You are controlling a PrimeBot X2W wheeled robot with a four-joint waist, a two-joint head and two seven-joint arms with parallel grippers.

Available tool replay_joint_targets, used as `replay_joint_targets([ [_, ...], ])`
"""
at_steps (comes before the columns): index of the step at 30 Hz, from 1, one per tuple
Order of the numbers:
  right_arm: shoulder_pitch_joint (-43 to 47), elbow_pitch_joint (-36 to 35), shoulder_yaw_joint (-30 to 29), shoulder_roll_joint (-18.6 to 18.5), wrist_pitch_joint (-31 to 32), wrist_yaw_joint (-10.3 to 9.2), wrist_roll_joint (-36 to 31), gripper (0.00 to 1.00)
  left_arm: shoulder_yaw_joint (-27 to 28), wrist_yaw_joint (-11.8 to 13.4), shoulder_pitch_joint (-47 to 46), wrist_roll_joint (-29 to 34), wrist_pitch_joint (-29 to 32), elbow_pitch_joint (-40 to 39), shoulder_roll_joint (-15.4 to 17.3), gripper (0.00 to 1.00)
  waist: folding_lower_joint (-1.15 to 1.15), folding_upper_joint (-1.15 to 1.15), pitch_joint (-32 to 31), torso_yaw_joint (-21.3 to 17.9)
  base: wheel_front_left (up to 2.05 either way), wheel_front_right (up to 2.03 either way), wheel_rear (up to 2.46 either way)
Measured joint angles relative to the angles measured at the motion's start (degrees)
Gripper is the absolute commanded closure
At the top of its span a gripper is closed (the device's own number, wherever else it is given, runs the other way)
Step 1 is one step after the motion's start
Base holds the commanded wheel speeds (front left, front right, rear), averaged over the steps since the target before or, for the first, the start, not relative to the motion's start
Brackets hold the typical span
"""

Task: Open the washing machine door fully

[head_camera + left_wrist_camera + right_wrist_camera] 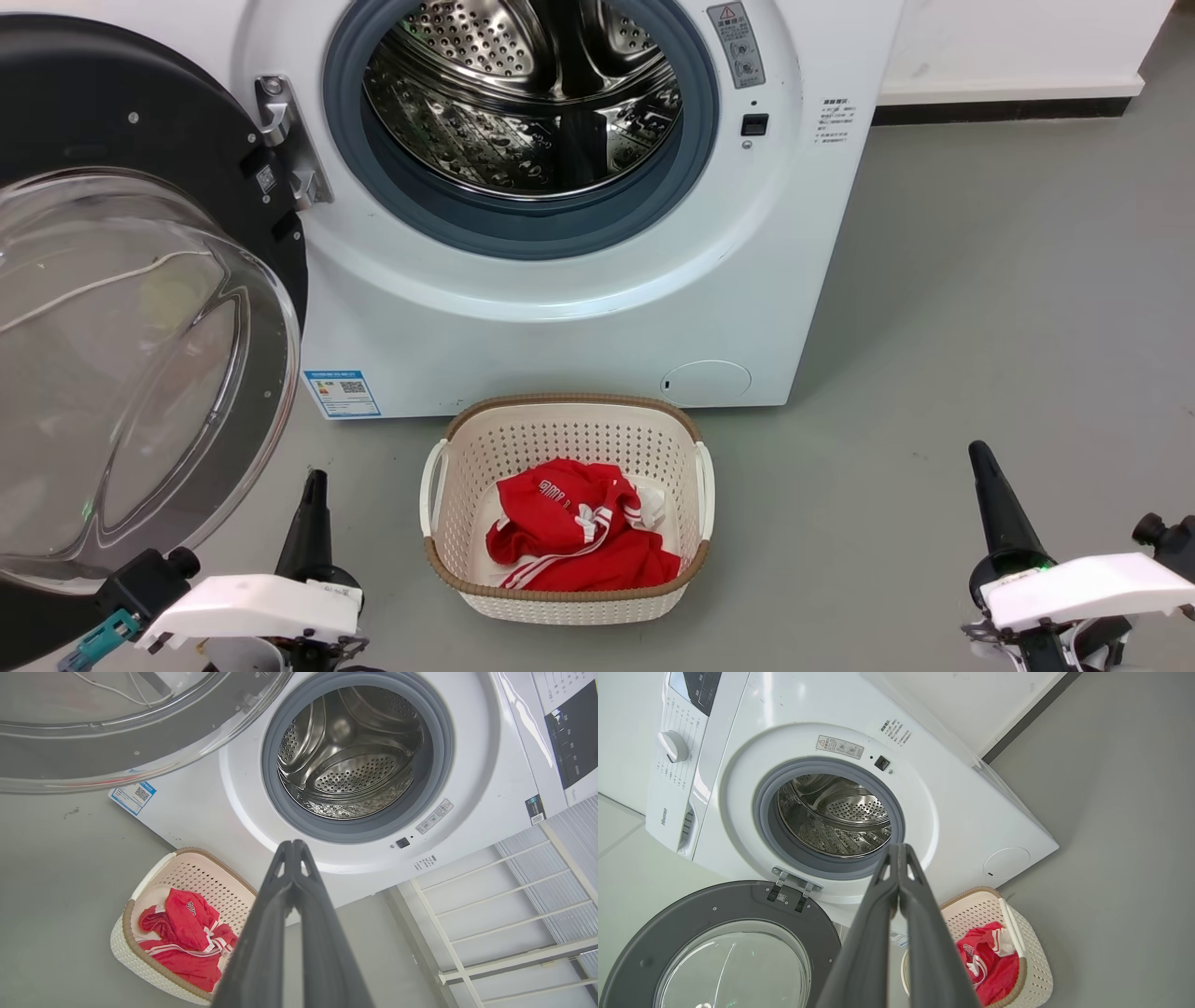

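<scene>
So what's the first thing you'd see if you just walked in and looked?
Probably the big round washing machine door, swung wide open at the left with its clear glass bulging out. Next, the shiny steel drum gaping in the white washing machine, and the bright red clothes in the cream basket on the floor in front.

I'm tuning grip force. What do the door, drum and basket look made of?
Door: glossy black ring, probably plastic, around a clear bulging bowl, glass or clear plastic; you see through it. Drum: polished perforated metal, likely steel, with mirror reflections. Basket: matte cream perforated plastic, brown rim.
</scene>
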Motion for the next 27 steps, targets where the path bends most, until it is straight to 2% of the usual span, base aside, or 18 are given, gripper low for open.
replay_joint_targets([
  [27,-1.77,2.12,-1.23,-0.11,2.82,-0.01,17.08,1.00,1.01,-1.25,-1.53,-17.57,4.19,1.36,-0.18,1.00,0.00,0.00,-0.21,0.51,0.00,0.00,0.00],
])
